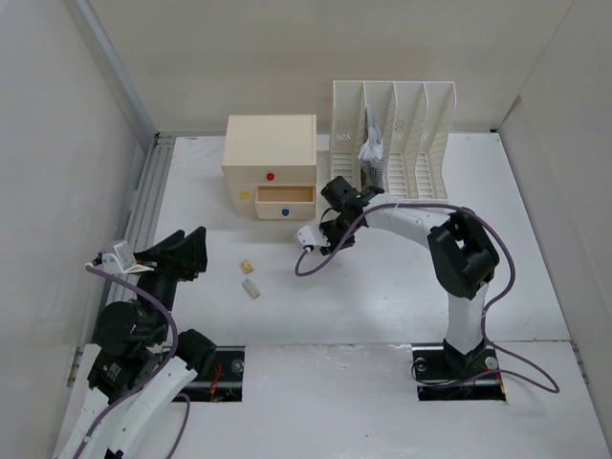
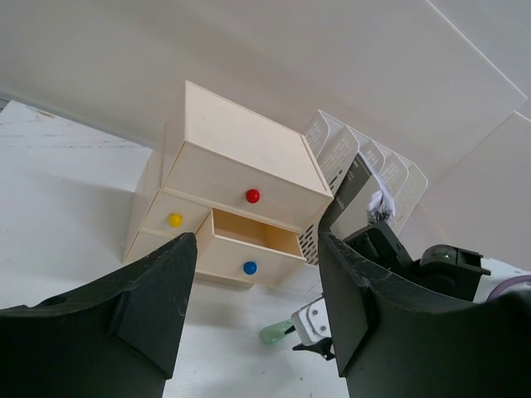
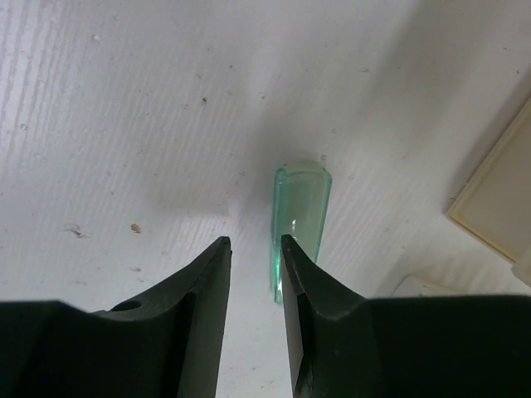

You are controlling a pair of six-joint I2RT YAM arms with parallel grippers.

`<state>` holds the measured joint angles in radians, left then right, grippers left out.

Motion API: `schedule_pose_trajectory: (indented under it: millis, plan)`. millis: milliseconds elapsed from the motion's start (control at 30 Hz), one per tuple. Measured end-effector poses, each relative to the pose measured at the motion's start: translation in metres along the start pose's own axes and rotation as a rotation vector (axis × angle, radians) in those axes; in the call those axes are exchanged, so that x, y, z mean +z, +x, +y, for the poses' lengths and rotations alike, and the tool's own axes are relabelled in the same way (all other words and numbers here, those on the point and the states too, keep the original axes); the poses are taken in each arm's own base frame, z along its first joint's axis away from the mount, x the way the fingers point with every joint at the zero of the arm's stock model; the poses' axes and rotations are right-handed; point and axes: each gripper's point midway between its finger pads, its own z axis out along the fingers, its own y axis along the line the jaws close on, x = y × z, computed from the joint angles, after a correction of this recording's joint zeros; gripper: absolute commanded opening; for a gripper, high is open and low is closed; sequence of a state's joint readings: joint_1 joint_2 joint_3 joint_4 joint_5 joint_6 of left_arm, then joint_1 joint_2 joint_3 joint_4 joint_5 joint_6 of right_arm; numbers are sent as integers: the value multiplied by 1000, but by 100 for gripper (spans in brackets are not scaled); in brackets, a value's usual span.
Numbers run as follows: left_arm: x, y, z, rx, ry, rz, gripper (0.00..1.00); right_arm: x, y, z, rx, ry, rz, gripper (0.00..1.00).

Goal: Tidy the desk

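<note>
The desk (image 1: 382, 287) is a white tabletop with pale walls around it. My right gripper (image 1: 317, 245) points down at it just in front of the drawer box. In the right wrist view the right gripper (image 3: 255, 240) is open a little, with only bare desk between its fingers. A clear green oblong piece (image 3: 303, 199) lies flat just outside the right finger, which partly hides its near end. The same green piece (image 2: 274, 333) shows in the left wrist view. My left gripper (image 1: 191, 234) is raised at the left; in its own view it (image 2: 257, 240) stands open and empty.
A cream drawer box (image 1: 270, 153) stands at the back, its blue-knob drawer (image 1: 285, 201) pulled open. Right of it is a white slotted file rack (image 1: 397, 134) holding crumpled paper (image 1: 373, 148). A tan block (image 1: 247, 266) and a small pale piece (image 1: 251, 287) lie mid-left. A metal rail (image 1: 148, 191) runs along the left edge.
</note>
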<state>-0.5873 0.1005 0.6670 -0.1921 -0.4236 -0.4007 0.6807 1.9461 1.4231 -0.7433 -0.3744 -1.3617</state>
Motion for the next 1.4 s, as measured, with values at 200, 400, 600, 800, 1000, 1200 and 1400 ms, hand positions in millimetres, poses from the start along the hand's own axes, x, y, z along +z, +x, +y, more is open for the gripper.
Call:
schedule_pose_trajectory:
  millis: [200,400,600,800,1000,1200,1400]
  plan:
    - [0,0,0,0,0,0,57,1,3,-10,10,48,17,39]
    - [0,0,0,0,0,0,57,13,13,-14,36,50,47,39]
    - [0,0,0,0,0,0,57,16,16,-22,43,58,64,40]
    - [0,0,0,0,0,0,57,17,18,-25,49,58,75,44]
    - [0,0,0,0,0,0,57,19,19,-32,59,55,87,44]
    - [0,0,0,0,0,0,57,19,20,-32,70,18,103,44]
    - [0,0,0,0,0,0,57,19,20,-28,57,-16,109,44]
